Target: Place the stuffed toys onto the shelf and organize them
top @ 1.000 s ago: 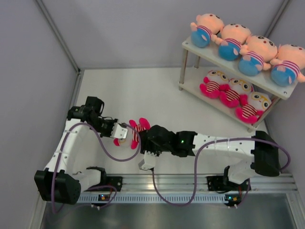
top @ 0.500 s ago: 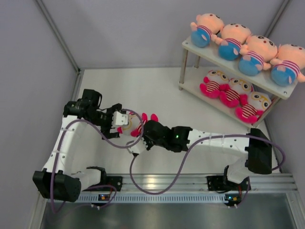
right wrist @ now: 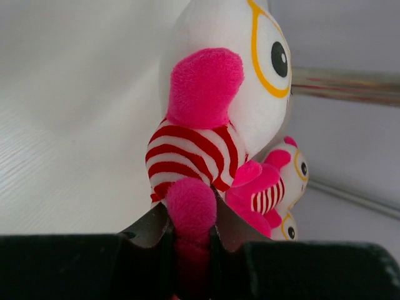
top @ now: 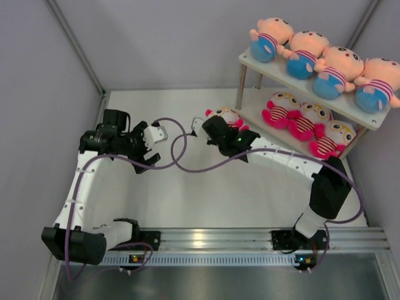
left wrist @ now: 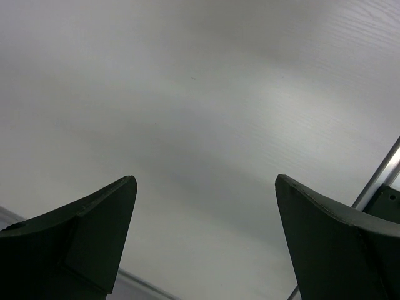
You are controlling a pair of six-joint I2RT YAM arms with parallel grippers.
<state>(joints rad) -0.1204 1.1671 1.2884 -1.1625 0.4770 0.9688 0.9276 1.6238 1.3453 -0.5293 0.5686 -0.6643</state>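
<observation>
Your right gripper [right wrist: 190, 220] has carried the pink doll [right wrist: 212, 112] from mid-table up beside the shelf [top: 250, 107], jaws clamped on its leg; the lower tier's vacant left end lies just beyond (left gripper [left wrist: 206, 181] gapes empty, well away).

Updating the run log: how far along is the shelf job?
Nearly done. Done: four peach dolls fill the top tier of the shelf, and three pink dolls sit on the lower tier. In hand: the right gripper is shut on a limb of the fourth pink doll, beside the shelf's left end. The left gripper is open and empty. Left: set that doll into the free spot at the lower tier's left end.
</observation>
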